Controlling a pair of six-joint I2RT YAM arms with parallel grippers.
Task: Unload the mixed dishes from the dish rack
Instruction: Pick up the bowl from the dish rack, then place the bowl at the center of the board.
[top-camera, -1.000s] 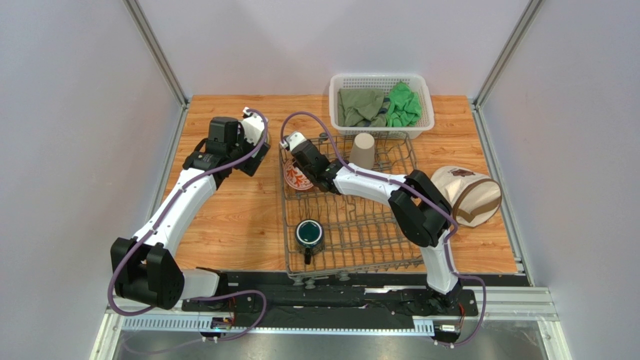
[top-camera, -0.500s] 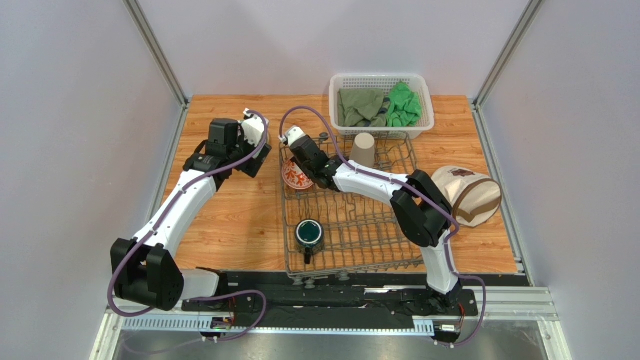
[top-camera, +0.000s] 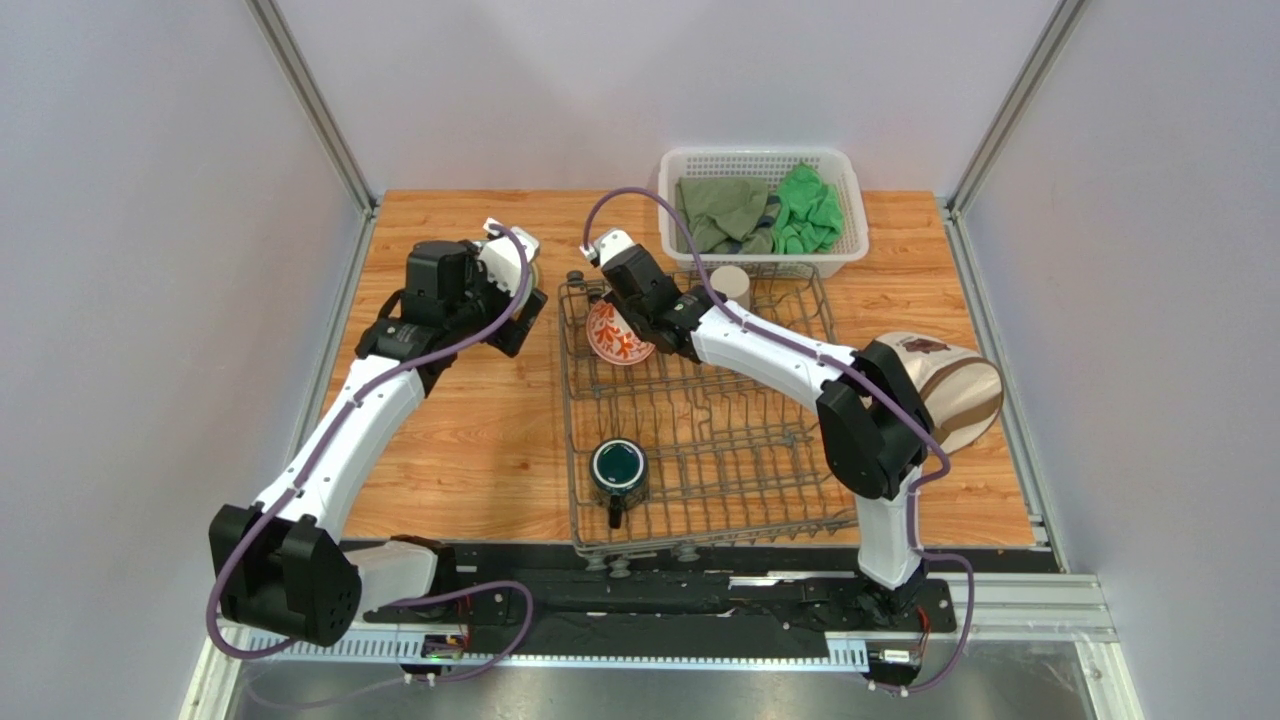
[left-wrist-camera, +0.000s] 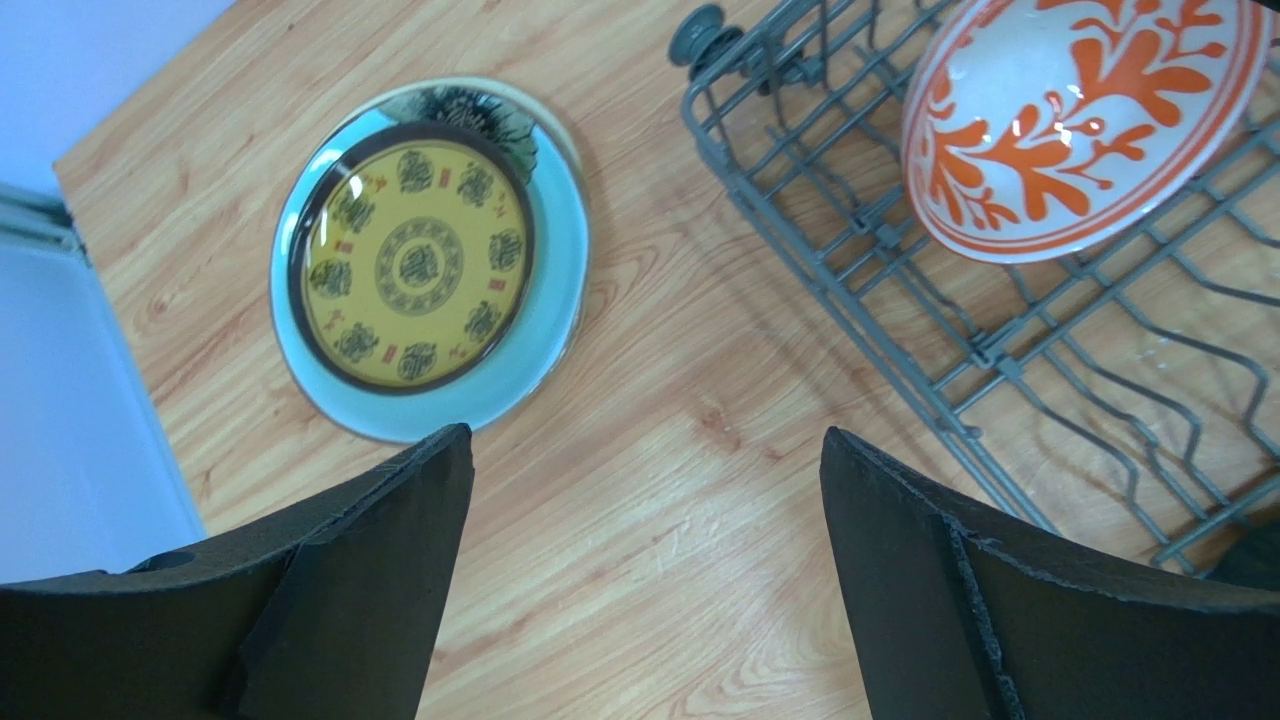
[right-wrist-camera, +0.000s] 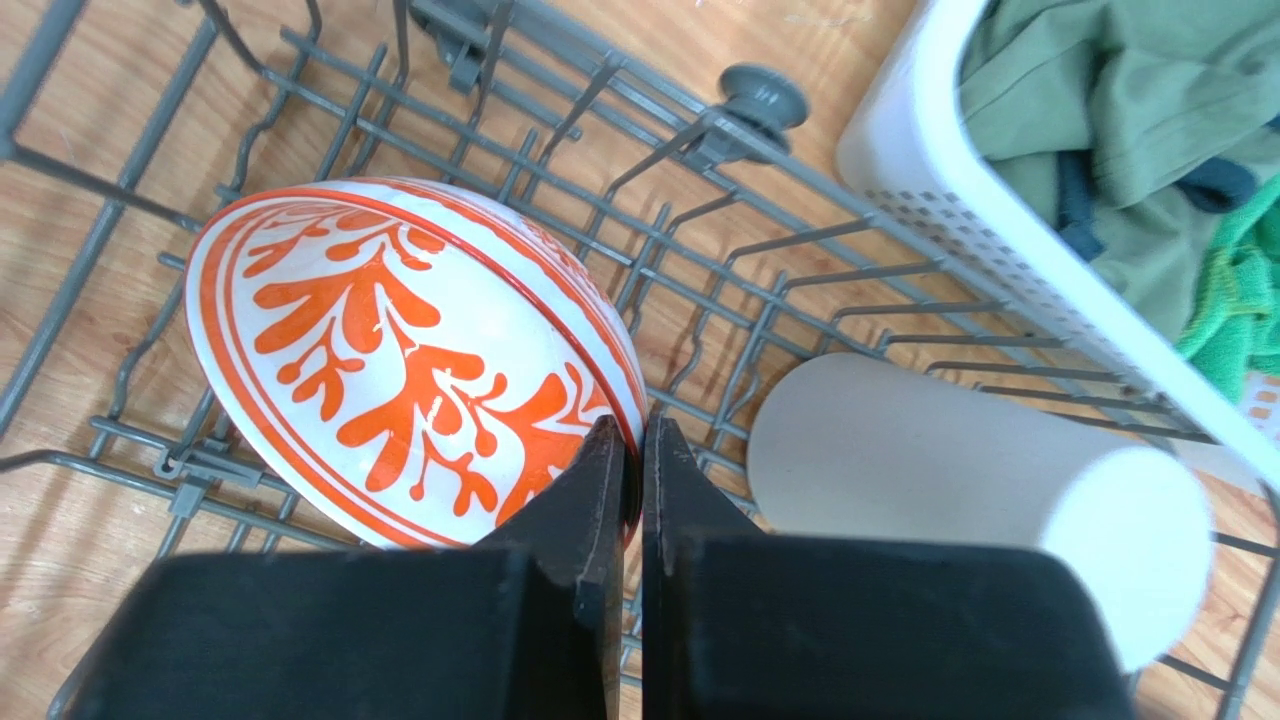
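Rack (top-camera: 721, 450) w/ 1 bowl (right-wrist-camera: 406, 375) pinched by R gripper (right-wrist-camera: 631, 438), 1 mug (top-camera: 618, 467), 1 cup (right-wrist-camera: 962, 465); L gripper (left-wrist-camera: 643, 480) wide open, empty.

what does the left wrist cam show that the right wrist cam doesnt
Left wrist only: the yellow-and-green plate flat on the wood table, and the left claw open. Right wrist only: the tall beige cup standing up, the white basket of green cloths, the right claw shut on the rim of the red-and-white bowl. Both: that bowl and the dish rack.
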